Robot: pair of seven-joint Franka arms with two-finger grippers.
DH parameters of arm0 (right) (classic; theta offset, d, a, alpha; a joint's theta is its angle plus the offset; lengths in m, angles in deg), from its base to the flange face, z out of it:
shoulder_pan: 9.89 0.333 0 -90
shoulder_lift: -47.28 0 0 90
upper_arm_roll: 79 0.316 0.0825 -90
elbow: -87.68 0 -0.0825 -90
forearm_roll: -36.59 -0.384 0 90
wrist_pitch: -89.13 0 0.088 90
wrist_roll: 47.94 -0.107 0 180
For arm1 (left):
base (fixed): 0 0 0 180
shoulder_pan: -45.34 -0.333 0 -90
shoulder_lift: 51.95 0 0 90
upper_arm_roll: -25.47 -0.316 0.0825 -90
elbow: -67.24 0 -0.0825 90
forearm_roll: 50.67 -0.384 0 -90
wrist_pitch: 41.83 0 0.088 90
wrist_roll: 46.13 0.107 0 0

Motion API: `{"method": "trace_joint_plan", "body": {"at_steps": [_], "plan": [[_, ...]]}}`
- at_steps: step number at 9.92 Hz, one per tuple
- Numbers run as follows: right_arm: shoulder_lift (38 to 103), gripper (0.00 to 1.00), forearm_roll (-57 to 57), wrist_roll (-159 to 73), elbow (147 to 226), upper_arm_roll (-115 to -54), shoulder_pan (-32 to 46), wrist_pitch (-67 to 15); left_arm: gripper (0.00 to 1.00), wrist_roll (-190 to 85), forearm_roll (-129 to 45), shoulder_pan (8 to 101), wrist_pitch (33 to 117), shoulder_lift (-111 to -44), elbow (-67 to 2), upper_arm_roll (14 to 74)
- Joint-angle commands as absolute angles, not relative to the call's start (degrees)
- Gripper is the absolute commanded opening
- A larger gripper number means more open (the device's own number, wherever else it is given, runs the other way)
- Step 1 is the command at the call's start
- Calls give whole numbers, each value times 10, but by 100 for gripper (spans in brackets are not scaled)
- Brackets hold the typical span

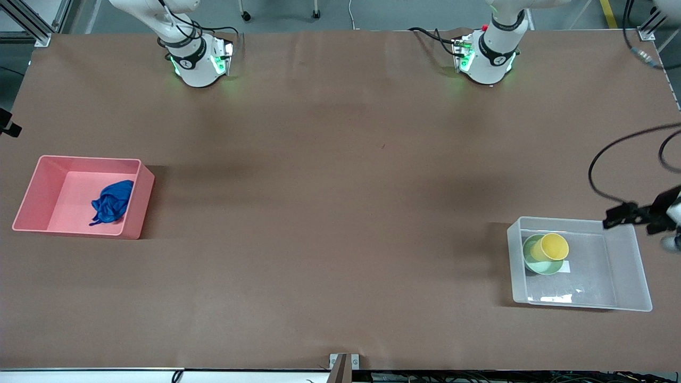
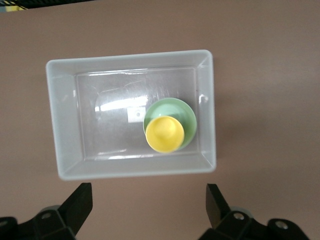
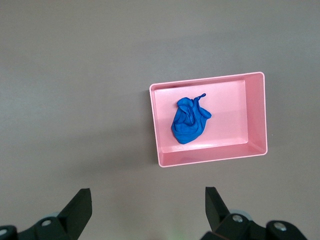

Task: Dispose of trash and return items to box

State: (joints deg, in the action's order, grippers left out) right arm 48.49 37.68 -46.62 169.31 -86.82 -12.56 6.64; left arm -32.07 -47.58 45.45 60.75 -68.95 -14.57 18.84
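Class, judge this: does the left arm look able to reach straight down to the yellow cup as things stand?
Probably yes. The left claw hangs open above the clear box, which has no lid, and the yellow cup sits upright in the green bowl with nothing over it.

Yellow cup (image 1: 555, 246) in bowl (image 1: 537, 260), inside box (image 1: 628, 266).

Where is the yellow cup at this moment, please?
The yellow cup sits in the mint-green bowl inside the clear tub, at the left arm's end of the table, in the tub's part toward the right arm's end.
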Motion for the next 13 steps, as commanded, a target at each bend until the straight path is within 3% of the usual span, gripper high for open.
{"method": "trace_joint_plan", "body": {"at_steps": [1,3,8,13], "plan": [[485,100,369,-461,1689,-872,-124,72,100,-383,-500,456,592,-581,-254,224],[485,100,369,-461,1689,-872,-124,72,100,-396,-502,457,550,-536,-268,236],[485,100,369,-461,1689,-872,-124,73,100,-415,-502,465,443,-537,-164,250],[485,100,370,-427,1689,-873,-125,72,100,-432,-537,465,429,-512,-187,278]]}}
